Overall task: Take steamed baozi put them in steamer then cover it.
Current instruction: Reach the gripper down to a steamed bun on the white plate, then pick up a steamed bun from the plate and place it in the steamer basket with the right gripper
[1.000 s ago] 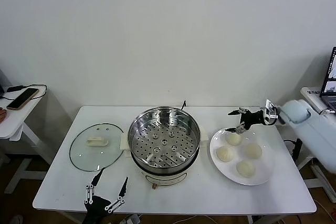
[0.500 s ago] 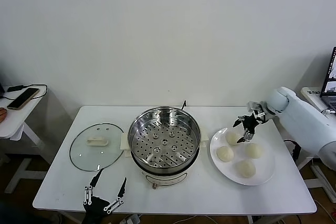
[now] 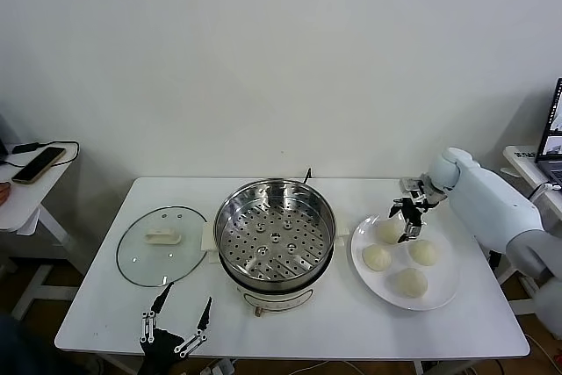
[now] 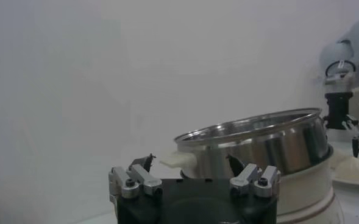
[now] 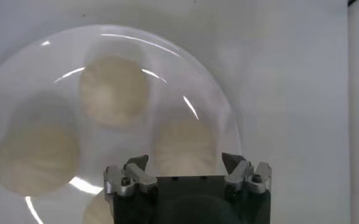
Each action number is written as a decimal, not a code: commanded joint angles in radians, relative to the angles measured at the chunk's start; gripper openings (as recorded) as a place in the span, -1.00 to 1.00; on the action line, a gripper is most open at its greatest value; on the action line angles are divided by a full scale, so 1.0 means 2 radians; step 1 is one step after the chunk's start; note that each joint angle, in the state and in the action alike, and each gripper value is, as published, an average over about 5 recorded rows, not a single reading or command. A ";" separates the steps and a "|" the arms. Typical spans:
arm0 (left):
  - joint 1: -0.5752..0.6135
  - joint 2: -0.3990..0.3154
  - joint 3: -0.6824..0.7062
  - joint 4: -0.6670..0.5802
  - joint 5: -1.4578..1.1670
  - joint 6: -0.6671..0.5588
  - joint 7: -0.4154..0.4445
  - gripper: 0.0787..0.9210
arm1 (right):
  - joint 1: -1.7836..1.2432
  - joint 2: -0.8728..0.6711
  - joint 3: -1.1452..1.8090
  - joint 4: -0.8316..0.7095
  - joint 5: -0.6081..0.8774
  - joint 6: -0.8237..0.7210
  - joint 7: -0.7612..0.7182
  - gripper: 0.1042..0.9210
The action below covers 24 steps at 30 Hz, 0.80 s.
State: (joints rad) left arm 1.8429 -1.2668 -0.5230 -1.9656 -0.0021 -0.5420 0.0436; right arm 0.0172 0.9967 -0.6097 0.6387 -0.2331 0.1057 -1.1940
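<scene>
Several white steamed baozi lie on a white plate (image 3: pixel 444 292) at the table's right. My right gripper (image 3: pixel 407 222) points down over the back-left baozi (image 3: pixel 387 233), open. In the right wrist view that baozi (image 5: pixel 183 146) sits between the two fingertips (image 5: pixel 228 161) of my right gripper (image 5: pixel 185 163), with others (image 5: pixel 113 90) beside it. The steel steamer (image 3: pixel 275 230) stands mid-table with its perforated tray bare. The glass cover (image 3: pixel 162 245) lies flat to its left. My left gripper (image 3: pixel 176 322) waits open at the front edge, facing the steamer (image 4: pixel 258 143).
A side table with a phone (image 3: pixel 37 164) stands at the far left. A laptop (image 3: pixel 553 129) shows at the right edge. A black cable (image 3: pixel 307 175) rises behind the steamer.
My right gripper has swung from the plate's back edge down over the back-left baozi. The left arm, steamer and cover have not moved.
</scene>
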 commanded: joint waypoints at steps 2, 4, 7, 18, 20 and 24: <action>0.000 0.000 0.000 0.001 0.000 -0.001 0.000 0.77 | 0.000 0.012 -0.001 -0.014 -0.016 0.002 0.009 0.54; 0.000 0.000 -0.001 0.001 0.000 -0.001 -0.001 0.77 | 0.000 0.012 -0.001 -0.013 -0.016 0.002 0.009 0.47; 0.000 0.000 -0.001 0.000 0.000 -0.001 -0.001 0.77 | 0.000 0.010 -0.003 -0.008 -0.016 0.003 0.008 0.39; -0.002 0.003 0.003 -0.010 0.000 0.004 -0.003 0.77 | 0.081 -0.063 -0.053 0.148 0.012 0.084 -0.019 0.32; -0.004 0.003 0.005 -0.013 0.000 0.005 -0.004 0.77 | 0.122 -0.070 -0.075 0.177 0.015 0.125 -0.027 0.32; -0.004 0.004 0.006 -0.015 0.000 0.007 -0.004 0.77 | 0.207 -0.072 -0.144 0.234 0.056 0.169 -0.035 0.33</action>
State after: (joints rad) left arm 1.8354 -1.2600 -0.5105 -1.9931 -0.0025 -0.5313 0.0350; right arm 0.2731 0.8983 -0.7961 0.9539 -0.1638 0.3199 -1.2412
